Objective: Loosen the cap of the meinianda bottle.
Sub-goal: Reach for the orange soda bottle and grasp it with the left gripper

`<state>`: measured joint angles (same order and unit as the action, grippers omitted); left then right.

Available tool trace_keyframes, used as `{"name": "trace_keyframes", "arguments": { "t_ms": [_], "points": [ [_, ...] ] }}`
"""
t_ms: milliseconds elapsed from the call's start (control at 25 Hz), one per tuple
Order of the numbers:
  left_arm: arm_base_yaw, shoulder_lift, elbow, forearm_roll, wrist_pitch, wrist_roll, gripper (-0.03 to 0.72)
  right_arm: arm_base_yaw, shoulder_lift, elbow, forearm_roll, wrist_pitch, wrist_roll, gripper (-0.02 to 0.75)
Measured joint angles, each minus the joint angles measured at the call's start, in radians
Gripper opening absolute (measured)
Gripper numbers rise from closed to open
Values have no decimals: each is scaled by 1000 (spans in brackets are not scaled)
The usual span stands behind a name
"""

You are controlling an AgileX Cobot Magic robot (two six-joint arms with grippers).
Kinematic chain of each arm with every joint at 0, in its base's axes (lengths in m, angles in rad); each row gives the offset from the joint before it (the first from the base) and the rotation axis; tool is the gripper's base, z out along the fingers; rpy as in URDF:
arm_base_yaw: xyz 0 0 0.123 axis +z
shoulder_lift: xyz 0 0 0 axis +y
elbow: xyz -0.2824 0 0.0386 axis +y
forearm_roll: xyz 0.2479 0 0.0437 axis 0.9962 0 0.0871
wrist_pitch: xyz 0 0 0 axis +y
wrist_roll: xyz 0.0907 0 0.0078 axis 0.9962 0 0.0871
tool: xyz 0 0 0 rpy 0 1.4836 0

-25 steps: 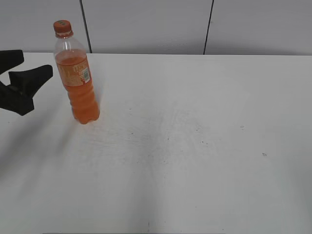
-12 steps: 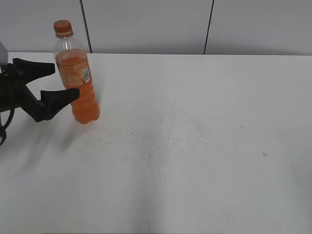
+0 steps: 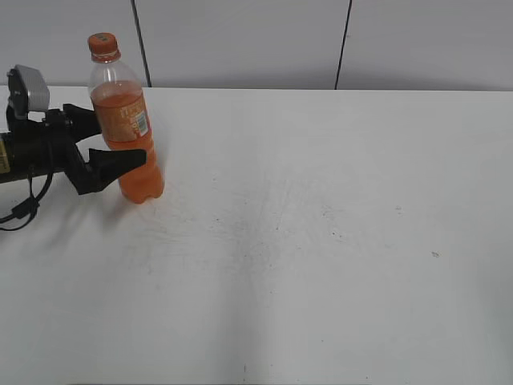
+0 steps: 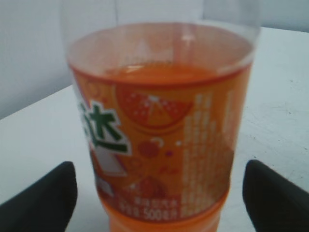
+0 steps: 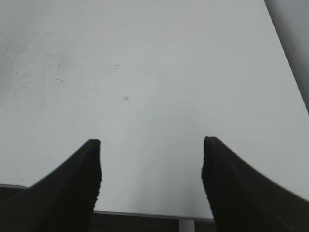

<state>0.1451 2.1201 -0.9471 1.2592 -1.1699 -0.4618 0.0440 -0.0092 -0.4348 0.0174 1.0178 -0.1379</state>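
The meinianda bottle stands upright at the far left of the white table, with orange drink, an orange label and its orange cap on top. My left gripper is open and reaches in from the left, one black finger on each side of the bottle at label height, apart from it. In the left wrist view the bottle's label fills the frame between the open fingers; the cap is out of that view. My right gripper is open and empty over bare table and does not show in the exterior view.
The white table stretches to the right of the bottle with small dark specks. A grey panelled wall stands behind it. The right wrist view shows the table's edge just below the fingers.
My left gripper has moved right from the table's left edge until its open fingers straddle the bottle. The bottle has not moved.
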Motion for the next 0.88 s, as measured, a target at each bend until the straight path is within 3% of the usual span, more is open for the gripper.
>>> {"name": "trace_keyframes", "arguments": {
  "t_ms": [240,480,600,880],
  "points": [
    [-13,48,-86,54,-24,-41,531,0,0,0,0,0,0,494],
    [-24,59,-146,85,-39,-81,486,0,0,0,0,0,0,494],
    [-24,66,-151,93,-42,-92,423,0,0,0,0,0,0,494],
    [-24,66,-152,95,-42,-96,421,0,0,0,0,0,0,494]
  ]
}}
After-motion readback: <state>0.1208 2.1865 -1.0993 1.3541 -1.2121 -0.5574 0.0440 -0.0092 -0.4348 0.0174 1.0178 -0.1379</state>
